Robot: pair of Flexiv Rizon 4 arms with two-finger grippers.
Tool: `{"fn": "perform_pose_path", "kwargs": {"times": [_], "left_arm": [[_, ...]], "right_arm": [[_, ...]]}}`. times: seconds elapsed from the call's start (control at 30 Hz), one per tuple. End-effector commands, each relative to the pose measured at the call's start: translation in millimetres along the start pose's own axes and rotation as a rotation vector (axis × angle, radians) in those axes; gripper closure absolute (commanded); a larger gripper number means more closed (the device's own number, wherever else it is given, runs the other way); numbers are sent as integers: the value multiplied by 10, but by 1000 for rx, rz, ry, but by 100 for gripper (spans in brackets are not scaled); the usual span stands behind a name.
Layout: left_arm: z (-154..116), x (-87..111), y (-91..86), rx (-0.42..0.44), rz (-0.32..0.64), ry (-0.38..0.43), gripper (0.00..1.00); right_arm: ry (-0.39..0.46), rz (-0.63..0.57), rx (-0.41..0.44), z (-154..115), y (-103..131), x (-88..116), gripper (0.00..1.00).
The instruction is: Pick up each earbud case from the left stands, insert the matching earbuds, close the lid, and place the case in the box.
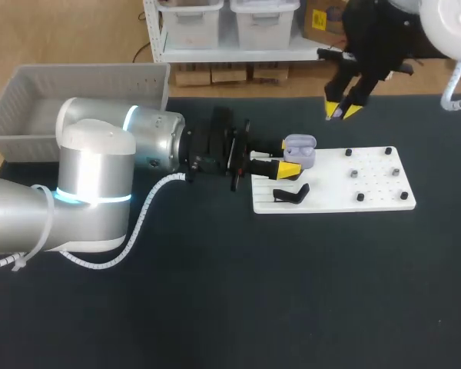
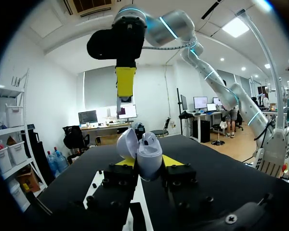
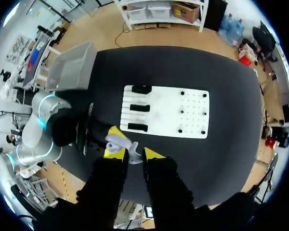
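The left gripper (image 2: 149, 164) was clamped on the open lavender plastic earbud case (image 2: 149, 150), which stood upright with its lid tipped back. High and off to one side of its mouth hung the right gripper (image 1: 343, 111), apparently pinching a small pale earbud (image 3: 135, 157). Inserting it likely needed a sideways shift, then a near-vertical descent.

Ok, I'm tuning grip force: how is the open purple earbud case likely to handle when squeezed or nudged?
The earbud case looks like a smooth, rounded hard shell, so it may slip or twist in the left end effector. Its hinged lid stands open and would probably swing if bumped. Small, so likely light.
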State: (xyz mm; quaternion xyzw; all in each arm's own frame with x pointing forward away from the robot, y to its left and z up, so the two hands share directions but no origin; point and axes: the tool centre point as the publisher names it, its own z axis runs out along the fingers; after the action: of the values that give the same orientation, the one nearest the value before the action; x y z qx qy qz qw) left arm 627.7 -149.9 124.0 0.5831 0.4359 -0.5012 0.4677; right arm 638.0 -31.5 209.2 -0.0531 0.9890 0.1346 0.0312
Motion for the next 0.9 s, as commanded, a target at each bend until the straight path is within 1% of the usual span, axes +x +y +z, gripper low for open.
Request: {"fn": "perform_pose_path", "kwargs": {"times": [0.03, 0.2, 0.4, 0.67, 0.9], "left_arm": [[2, 5, -12, -5, 2, -1, 100], [2, 5, -12, -5, 2, -1, 100], [2, 5, -12, -5, 2, -1, 100], [2, 5, -12, -5, 2, -1, 100], [2, 5, -12, -5, 2, -1, 100]], "right_arm": [[33, -39, 24, 65, 183, 25, 100], [53, -101, 82, 156, 314, 98, 100], [52, -141, 112, 226, 416, 162, 100], [69, -164, 138, 344, 454, 180, 100], [81, -169, 154, 396, 451, 178, 100]]}}
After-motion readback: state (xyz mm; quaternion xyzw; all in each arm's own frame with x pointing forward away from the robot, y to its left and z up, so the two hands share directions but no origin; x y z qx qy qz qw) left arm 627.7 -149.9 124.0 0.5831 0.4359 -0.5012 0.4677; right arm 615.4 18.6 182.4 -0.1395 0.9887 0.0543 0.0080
